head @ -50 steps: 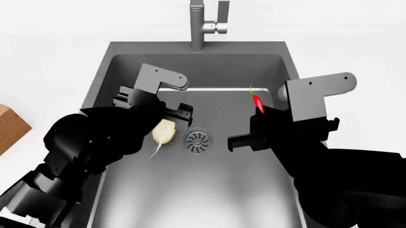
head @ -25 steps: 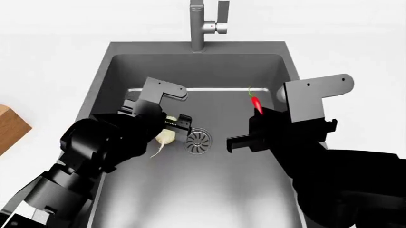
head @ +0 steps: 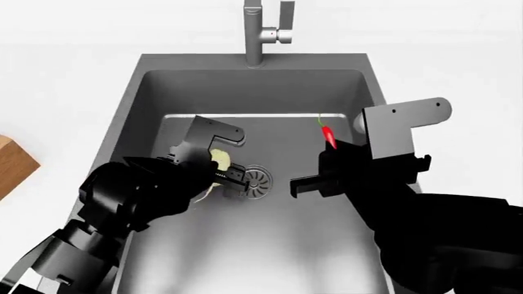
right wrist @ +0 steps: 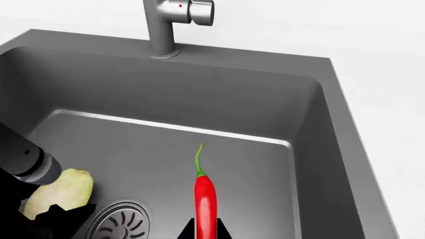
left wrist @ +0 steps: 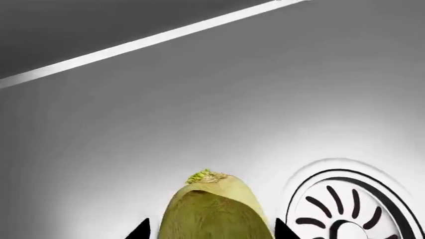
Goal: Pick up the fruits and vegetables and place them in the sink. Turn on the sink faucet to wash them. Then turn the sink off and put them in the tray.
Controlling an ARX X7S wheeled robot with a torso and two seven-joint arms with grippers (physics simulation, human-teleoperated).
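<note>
We judge retrieval step: both vegetables in sink (head: 143,86), tray out of view. Left gripper (head: 219,173) straddles root vegetable (left wrist: 211,214) beside drain (head: 255,174); clamped or not, cannot tell. Right gripper (right wrist: 206,231) clamped on chili pepper (right wrist: 204,199). Next: close, lift.

We are seeing a white desk (head: 65,79) carrying the dark sink (head: 147,79), the faucet (head: 255,37) standing at its rim.

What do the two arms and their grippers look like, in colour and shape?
Both arms are glossy black with rounded, bulky segments. Each carries an angular light-grey bracket with small dark dots near the wrist. The left gripper and right gripper have flat black fingers. No cables show.
</note>
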